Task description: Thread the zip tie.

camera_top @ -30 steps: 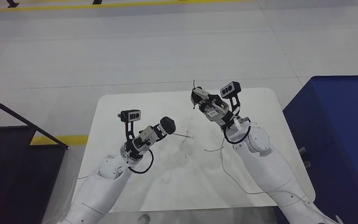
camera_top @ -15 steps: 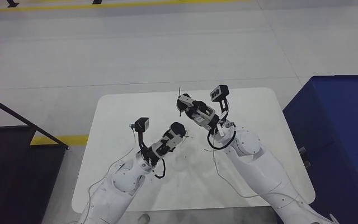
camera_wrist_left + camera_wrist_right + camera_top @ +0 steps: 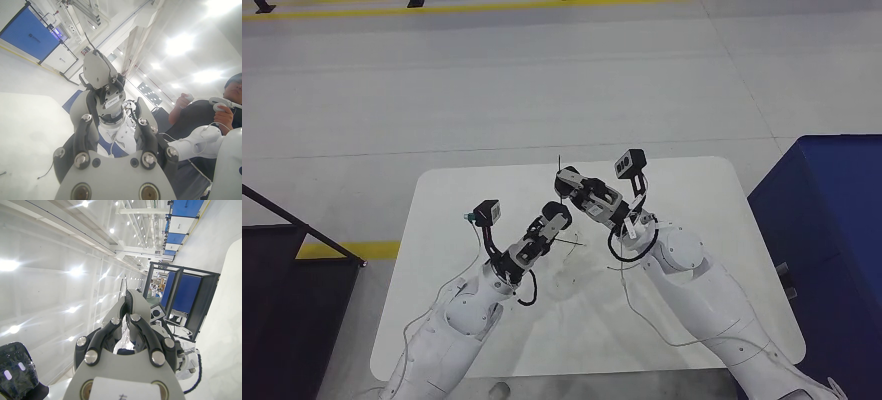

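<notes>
The right gripper (image 3: 128, 296) pinches the zip tie (image 3: 125, 285), its free end sticking out past the tips. The left gripper (image 3: 555, 214), jaws wide and empty, faces it closely.

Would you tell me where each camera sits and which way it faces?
Top view: overhead, facing down at the table; left tool and right tool show.
Left wrist view: left wrist, facing up past its open tool at the right tool.
Right wrist view: right wrist, facing the ceiling past its own shut tool.
Shared: the right tool gripping the zip tie.
</notes>
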